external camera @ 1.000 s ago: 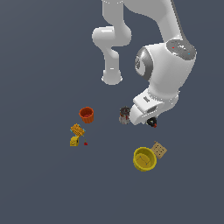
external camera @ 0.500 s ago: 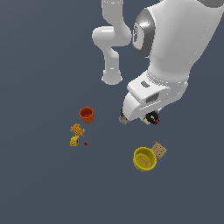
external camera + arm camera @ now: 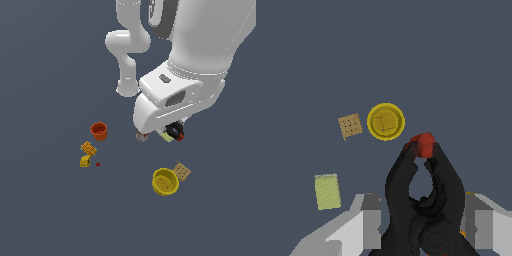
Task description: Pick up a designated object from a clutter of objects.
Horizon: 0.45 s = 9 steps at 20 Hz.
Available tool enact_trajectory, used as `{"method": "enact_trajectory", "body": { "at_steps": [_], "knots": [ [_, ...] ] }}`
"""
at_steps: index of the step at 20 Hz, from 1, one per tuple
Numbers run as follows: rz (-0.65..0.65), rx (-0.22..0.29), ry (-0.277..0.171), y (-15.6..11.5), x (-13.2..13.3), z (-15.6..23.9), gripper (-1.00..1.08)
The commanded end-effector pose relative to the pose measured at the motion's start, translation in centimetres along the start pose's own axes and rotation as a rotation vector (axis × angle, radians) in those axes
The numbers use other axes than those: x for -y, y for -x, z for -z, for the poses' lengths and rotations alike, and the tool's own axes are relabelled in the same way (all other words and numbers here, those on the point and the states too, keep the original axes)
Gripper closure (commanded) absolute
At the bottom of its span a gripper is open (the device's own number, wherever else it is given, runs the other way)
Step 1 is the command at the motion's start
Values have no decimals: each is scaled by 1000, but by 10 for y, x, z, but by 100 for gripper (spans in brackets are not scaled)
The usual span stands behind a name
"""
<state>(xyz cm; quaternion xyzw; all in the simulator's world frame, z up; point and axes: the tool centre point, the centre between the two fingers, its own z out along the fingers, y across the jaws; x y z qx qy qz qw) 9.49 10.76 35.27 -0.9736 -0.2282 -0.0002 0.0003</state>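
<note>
Since the earlier frame your arm has risen; the gripper pinches the black clamp aloft, off to one side of the yellow bowl. Jerky motion could slip it.

The arm hides most of the clamp (only 1 end shows).

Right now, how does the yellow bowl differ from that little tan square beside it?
The yellow bowl is round with a raised rim; the tan square is flat and four-cornered. The bowl is bright yellow and larger; the square is dull tan with dots. Both rest on the dark floor, close but apart.
</note>
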Motion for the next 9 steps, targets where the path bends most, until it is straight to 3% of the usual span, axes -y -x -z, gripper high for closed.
{"method": "enact_trajectory", "body": {
  "at_steps": [1,9],
  "knots": [
    [0,1,0,-3,-4,8,108],
    [0,1,0,-6,-9,16,108]
  ]
}}
